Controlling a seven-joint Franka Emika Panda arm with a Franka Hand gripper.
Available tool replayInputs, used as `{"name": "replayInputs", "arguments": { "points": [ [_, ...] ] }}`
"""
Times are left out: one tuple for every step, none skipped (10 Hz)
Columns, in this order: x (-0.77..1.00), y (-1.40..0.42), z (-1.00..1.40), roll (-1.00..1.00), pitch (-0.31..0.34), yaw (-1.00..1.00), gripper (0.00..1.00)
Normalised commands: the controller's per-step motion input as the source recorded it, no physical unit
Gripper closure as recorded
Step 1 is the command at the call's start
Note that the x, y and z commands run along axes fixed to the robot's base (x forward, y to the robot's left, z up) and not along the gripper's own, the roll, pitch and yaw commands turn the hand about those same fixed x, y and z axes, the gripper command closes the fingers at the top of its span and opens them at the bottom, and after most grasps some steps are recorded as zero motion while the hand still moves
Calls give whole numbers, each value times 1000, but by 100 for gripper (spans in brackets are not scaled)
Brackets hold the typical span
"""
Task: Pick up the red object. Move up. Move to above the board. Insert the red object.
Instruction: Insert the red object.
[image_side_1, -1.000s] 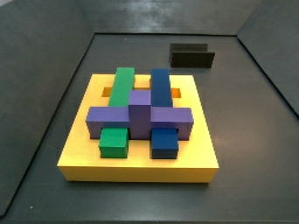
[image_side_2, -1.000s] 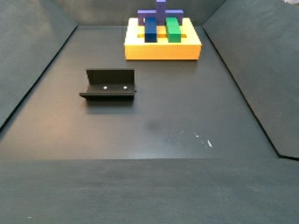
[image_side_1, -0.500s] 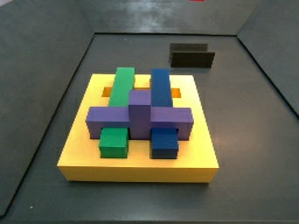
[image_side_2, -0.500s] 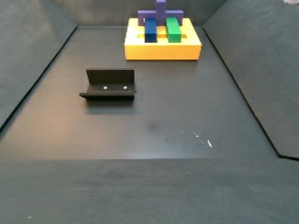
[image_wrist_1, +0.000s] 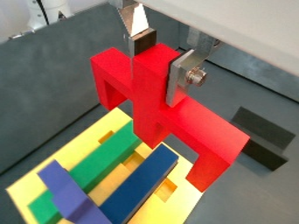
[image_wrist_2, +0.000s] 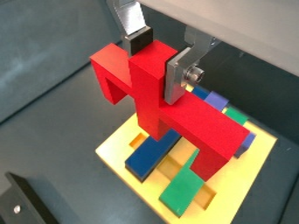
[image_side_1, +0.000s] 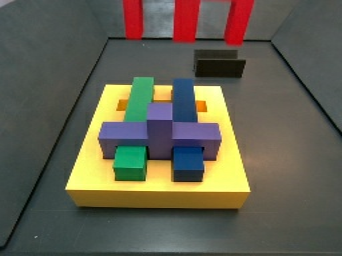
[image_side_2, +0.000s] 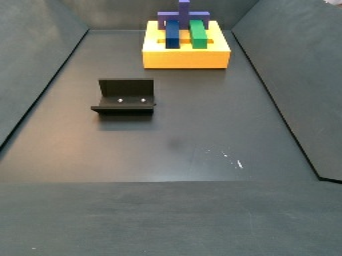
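Gripping the red object (image_wrist_1: 163, 109) between its two silver fingers, the gripper (image_wrist_1: 156, 59) hangs above the yellow board (image_wrist_1: 73, 153) in both wrist views. The red object is a three-legged piece, pinched at its middle leg, legs pointing down. In a side view its three legs (image_side_1: 186, 18) show at the upper edge, clear of the board (image_side_1: 160, 190). Green (image_side_1: 140, 97), blue (image_side_1: 183, 100) and purple (image_side_1: 162, 131) blocks sit in the board. The fixture (image_side_2: 124, 97) stands on the floor, well apart from the board (image_side_2: 186, 56)

Dark fixture (image_side_2: 124, 97) on the floor, well apart from everything else
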Motion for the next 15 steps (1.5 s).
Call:
{"name": "replayInputs", "arguments": {
  "points": [
    [-231, 0, -809, 294, -20, 60, 100],
    [-369, 0, -520, 73, -63, 0, 100],
    [-377, 0, -729, 119, -83, 0, 100],
    [-471, 0, -786, 81, -207, -43, 100],
    [-451, 0, -569, 3, -247, 0, 100],
    [-80, -14, -214, 44, -86, 0, 100],
    [80, 0, 0, 99, 107, 0, 100],
    [146, 0, -6, 61, 70, 0, 100],
    [217, -34, -143, 137, 36, 0, 100],
    [191, -23, -249, 160, 0, 0, 100],
    [343, -63, -169, 169, 27, 0, 100],
    [429, -60, -83, 144, 51, 0, 100],
    [71, -69, -189, 157, 0, 0, 100],
    [-54, -60, -94, 141, 0, 0, 100],
    [-100, -17, -54, 101, 0, 0, 100]
  ]
}}
